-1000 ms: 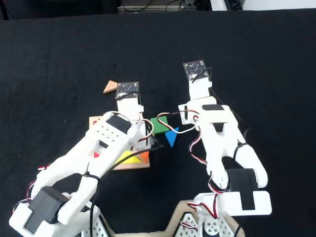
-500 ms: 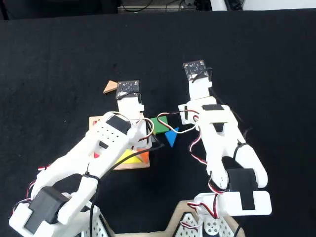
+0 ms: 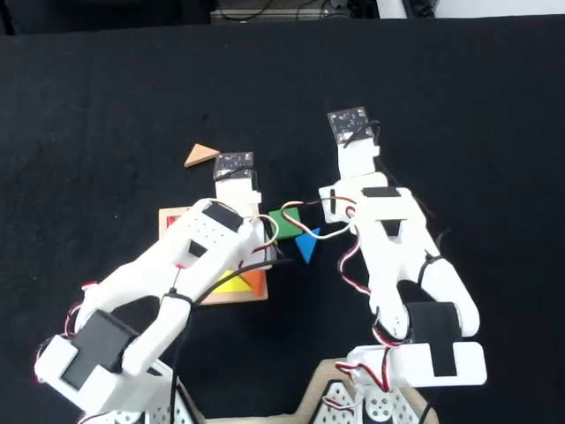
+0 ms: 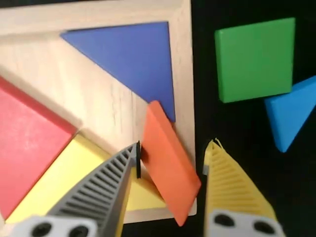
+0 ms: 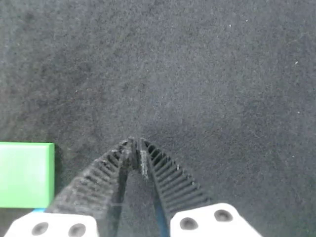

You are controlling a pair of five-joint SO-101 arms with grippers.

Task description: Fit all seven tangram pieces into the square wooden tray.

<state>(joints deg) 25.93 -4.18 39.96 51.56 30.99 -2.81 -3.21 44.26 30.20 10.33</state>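
Observation:
The square wooden tray holds a dark blue triangle, a red piece and a yellow piece. An orange parallelogram lies tilted across the tray's rim, between the fingers of my open left gripper. The grey finger is at its edge. A green square and a light blue triangle lie on the cloth just beside the tray. In the high view a tan triangle lies beyond the tray. My right gripper is shut, holds nothing and hangs over bare cloth near the green square.
The table is covered in black cloth, with open room at the far side and to the right. The left arm covers most of the tray in the high view. The right arm stands close to the green square.
The left arm has swung slightly, its wrist shifting a little to the right and nearer over the tray's corner. The orange piece and the right arm have stayed put.

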